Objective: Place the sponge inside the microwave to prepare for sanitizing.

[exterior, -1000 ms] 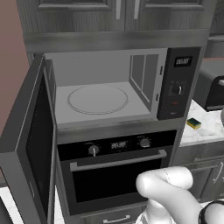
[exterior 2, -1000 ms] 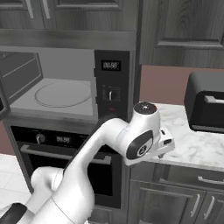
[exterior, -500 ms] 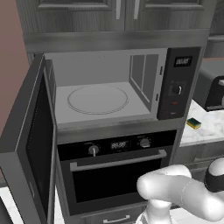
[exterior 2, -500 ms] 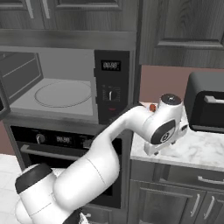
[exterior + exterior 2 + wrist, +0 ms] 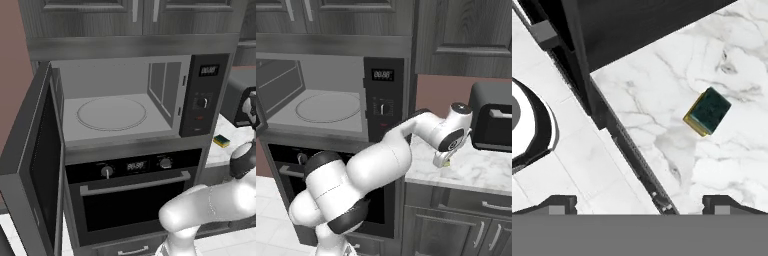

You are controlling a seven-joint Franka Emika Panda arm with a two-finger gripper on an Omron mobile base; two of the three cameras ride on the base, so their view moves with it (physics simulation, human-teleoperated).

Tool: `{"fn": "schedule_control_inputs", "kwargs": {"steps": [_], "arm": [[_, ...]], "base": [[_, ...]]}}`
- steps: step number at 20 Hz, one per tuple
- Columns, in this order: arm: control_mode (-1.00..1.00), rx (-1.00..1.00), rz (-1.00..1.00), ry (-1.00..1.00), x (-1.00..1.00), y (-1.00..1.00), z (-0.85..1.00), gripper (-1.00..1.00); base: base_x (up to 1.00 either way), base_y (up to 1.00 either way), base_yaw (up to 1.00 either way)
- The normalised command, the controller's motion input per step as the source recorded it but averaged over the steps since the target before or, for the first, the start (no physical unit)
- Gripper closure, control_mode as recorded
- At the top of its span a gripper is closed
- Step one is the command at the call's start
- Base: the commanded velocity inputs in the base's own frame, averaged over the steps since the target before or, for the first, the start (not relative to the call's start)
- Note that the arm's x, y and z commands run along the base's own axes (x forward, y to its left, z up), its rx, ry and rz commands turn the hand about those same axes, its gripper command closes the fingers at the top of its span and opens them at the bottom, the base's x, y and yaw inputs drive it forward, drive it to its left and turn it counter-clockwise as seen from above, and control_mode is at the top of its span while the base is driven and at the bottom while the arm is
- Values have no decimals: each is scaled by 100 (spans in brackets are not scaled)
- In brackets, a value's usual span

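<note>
Dark grey wooden cabinets (image 5: 135,15) with slim metal handles run along the top of the kitchen, and a plain reddish-brown wall (image 5: 441,95) shows behind the white marble counter (image 5: 476,170). A black oven (image 5: 135,200) with a long silver bar handle, two knobs and a small display is built into the dark column, and a dark toaster (image 5: 492,122) stands on the counter near the wall. Below the counter are grey drawers (image 5: 471,235) with metal handles, and the floor (image 5: 577,165) has pale tiles.
</note>
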Motion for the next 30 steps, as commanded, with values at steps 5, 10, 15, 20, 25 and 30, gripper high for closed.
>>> {"fn": "schedule_control_inputs", "kwargs": {"steps": [5, 10, 15, 20, 25, 30], "arm": [[-100, 10, 17, -2, 91, -39, -25, -100], [-100, 4, 27, -5, 65, -2, -1, -100], [-100, 0, 12, 0, 40, -23, -6, -100], [-100, 0, 3, 0, 27, 0, -17, -100], [-100, 0, 4, 1, 21, 0, -26, -100], [-100, -2, 0, 3, -3, 0, -31, -100]], "base": [[0, 0, 0], [0, 0, 0], [0, 0, 0], [0, 0, 0], [0, 0, 0], [0, 0, 0]]}}
